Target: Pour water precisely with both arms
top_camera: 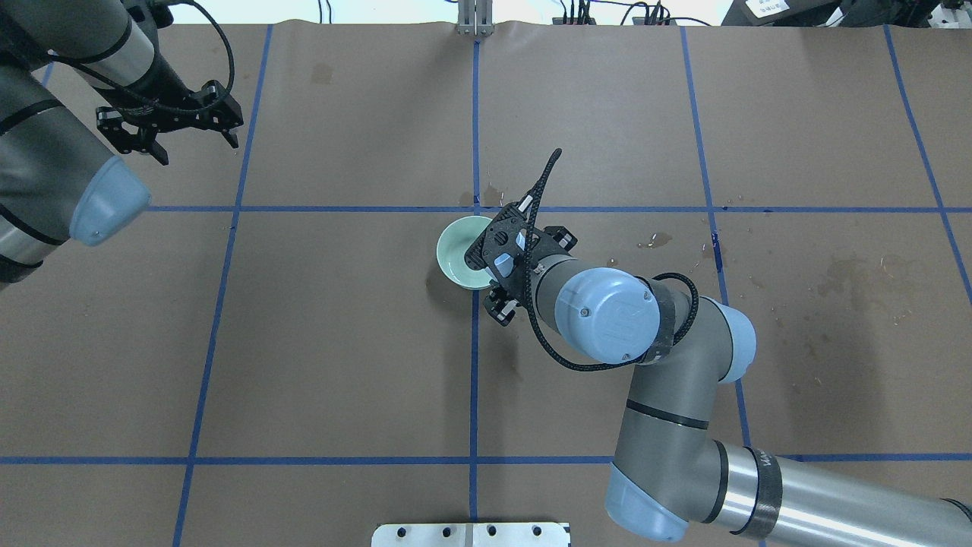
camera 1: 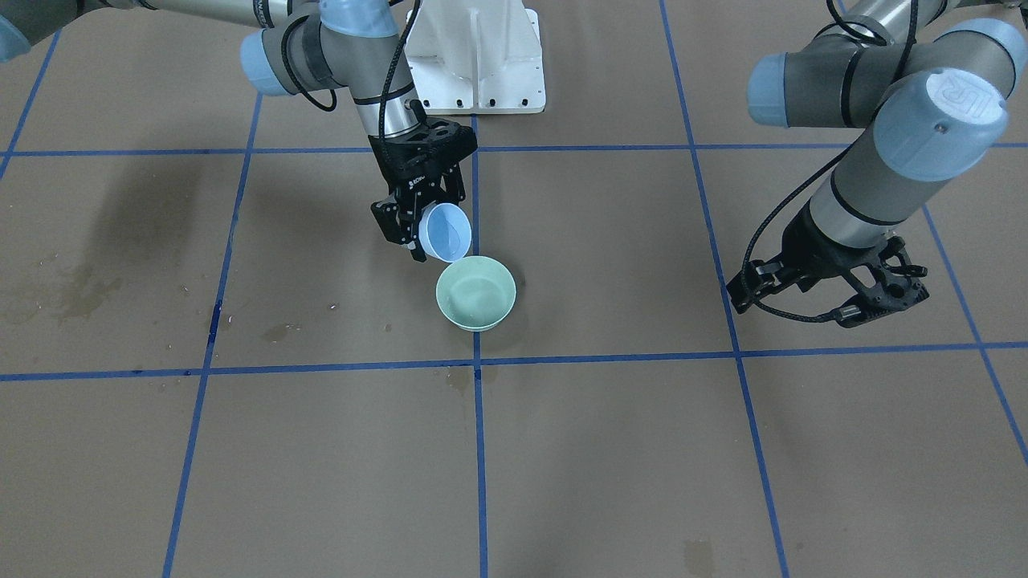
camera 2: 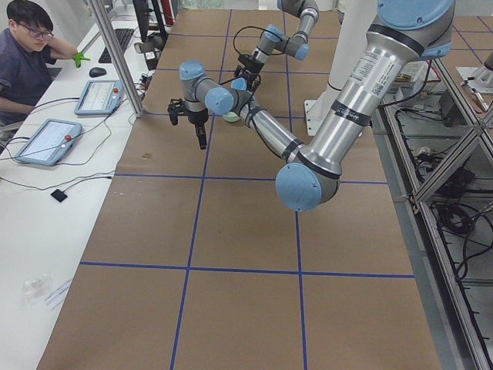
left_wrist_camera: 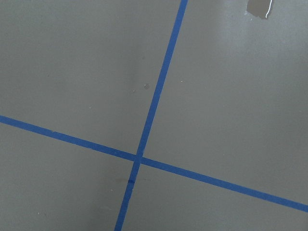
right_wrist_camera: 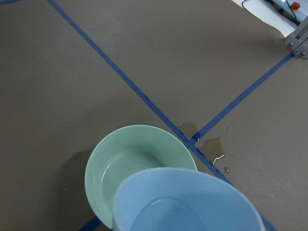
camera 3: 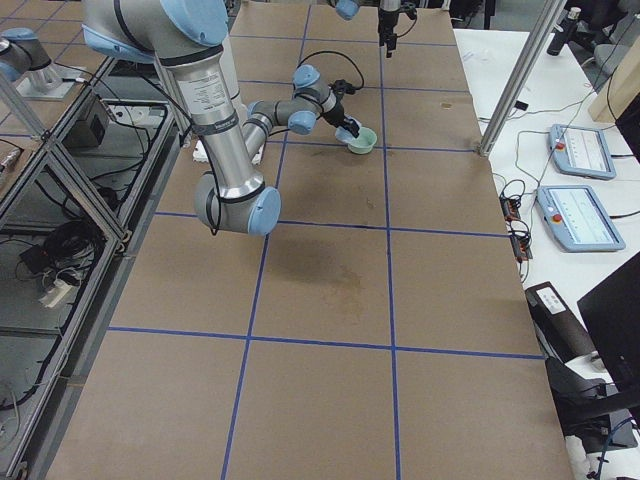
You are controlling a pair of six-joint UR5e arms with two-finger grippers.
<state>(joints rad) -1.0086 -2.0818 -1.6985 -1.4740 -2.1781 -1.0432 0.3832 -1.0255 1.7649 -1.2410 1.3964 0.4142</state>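
Observation:
My right gripper (camera 1: 424, 226) is shut on a light-blue cup (camera 1: 444, 232), held tilted just above the near rim of a pale-green bowl (camera 1: 475, 293) at the table's centre. In the right wrist view the cup (right_wrist_camera: 187, 202) looks empty (right_wrist_camera: 161, 216) and its lip overlaps the bowl (right_wrist_camera: 130, 163), which shows a wet sheen inside. From overhead the wrist hides most of the cup (top_camera: 503, 264) beside the bowl (top_camera: 458, 258). My left gripper (top_camera: 196, 150) is open and empty, hovering far off over bare board; it also shows in the front view (camera 1: 883, 307).
A small wet puddle (right_wrist_camera: 211, 146) lies by the tape crossing beyond the bowl. Dried stains (camera 1: 80, 293) mark the board. The white pedestal (camera 1: 478, 56) stands at the robot's side. An operator (camera 2: 27, 54) and tablets (camera 2: 46, 139) are past the far edge.

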